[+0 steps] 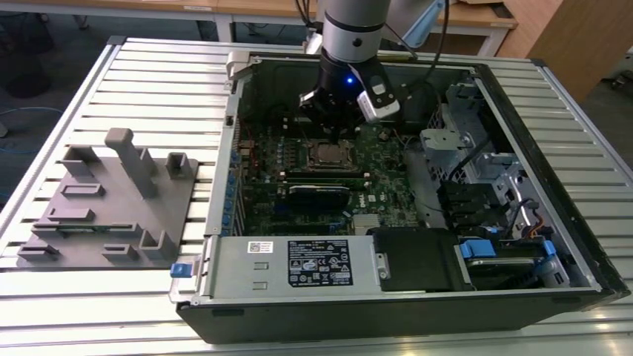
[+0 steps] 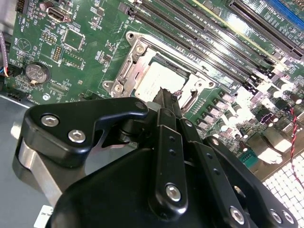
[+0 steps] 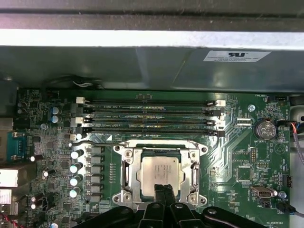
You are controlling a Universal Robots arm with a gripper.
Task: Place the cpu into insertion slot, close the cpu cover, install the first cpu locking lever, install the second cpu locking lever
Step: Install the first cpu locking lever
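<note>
Chip sits in its socket on the green board, with the cover seemingly down around it. Gripper hangs just over the chip's edge, pinched together on nothing. Lever work seems in hand and calls for a sideways hook. Whether the 2 levers are latched is hard to tell.

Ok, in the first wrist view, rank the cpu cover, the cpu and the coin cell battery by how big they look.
1. cpu cover, the outer frame
2. cpu, sitting inside that frame
3. coin cell battery
All three lie on the same circuit board, so nearness to the camera barely skews this.
</note>
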